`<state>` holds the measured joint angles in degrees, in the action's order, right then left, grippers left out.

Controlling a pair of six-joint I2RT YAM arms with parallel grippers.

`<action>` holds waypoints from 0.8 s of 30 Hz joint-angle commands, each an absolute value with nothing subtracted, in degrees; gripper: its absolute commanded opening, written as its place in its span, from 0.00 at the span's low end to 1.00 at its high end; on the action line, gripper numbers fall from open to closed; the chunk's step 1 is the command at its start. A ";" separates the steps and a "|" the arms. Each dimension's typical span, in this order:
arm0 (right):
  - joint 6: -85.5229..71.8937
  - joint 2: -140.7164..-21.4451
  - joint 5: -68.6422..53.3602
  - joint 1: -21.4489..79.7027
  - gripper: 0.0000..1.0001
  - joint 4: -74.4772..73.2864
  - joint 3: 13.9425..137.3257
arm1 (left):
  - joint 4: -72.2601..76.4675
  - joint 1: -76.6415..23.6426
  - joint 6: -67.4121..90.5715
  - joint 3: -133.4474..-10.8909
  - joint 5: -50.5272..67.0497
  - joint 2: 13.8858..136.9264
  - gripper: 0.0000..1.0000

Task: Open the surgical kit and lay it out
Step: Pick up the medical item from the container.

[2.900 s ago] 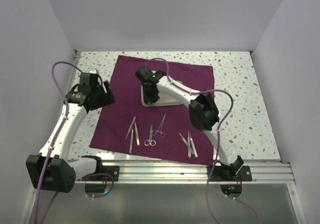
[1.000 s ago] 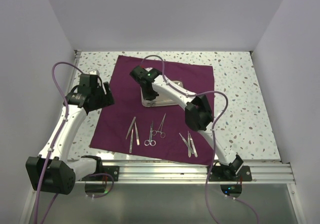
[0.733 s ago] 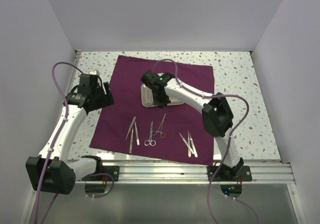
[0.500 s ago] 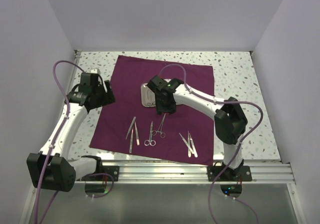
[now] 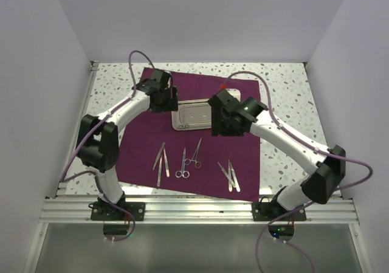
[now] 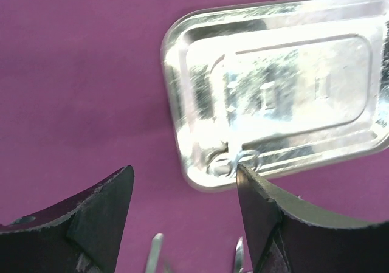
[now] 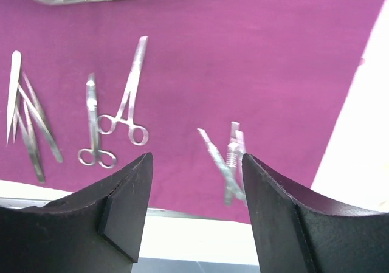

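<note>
- The surgical kit, seen from the top view, lies open on the table [image 5: 292,121]. Its cloth wrap [image 5: 137,148] is spread flat. The steel tray [image 5: 193,116] sits toward the cloth's far edge. The tweezers [image 5: 161,160], the ring-handled forceps [image 5: 188,160] and a third cluster of slim instruments [image 5: 230,176] lie in a row along its near edge.
- In the same view, the left gripper [image 5: 165,101] hangs at the tray's left end and the right gripper [image 5: 222,126] at its right end. With both arms this close to one light tray, a careless reach could shove it across the cloth or bring the two wrists together.
- In the left wrist view, the left gripper [image 6: 182,179] stands wide open and empty. One finger sits just over the tray's [image 6: 279,84] near-left corner. Coming straight down could clip the rim and tip or skid the tray. It could also pinch the cloth [image 6: 79,72] and pucker it.
- In the right wrist view, the right gripper [image 7: 196,163] is also spread and holding nothing. It looks down at the forceps [image 7: 124,96], the tweezers [image 7: 27,127] and the cluster [image 7: 228,163] by the cloth's near-right corner. A low sweep here could scatter the neat row. The overlapping pieces in the cluster would probably lift together or slip.
</note>
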<state>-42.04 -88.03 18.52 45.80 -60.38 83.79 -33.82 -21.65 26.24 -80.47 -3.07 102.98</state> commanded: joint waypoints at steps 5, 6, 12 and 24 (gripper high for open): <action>-41.92 -74.90 23.64 39.12 0.64 -68.11 77.62 | -32.17 -27.50 27.51 -89.29 -5.97 113.46 0.71; -41.66 -74.01 23.64 38.42 0.64 -68.46 77.00 | -32.08 -28.12 28.03 -89.47 -6.59 114.25 0.71; -40.78 -69.97 23.99 35.60 0.64 -70.66 75.23 | -31.82 -31.72 30.23 -90.35 -8.70 119.79 0.68; -36.30 -71.10 23.38 33.66 0.64 -70.66 77.60 | -34.28 -33.13 33.83 -89.74 -12.83 125.07 0.39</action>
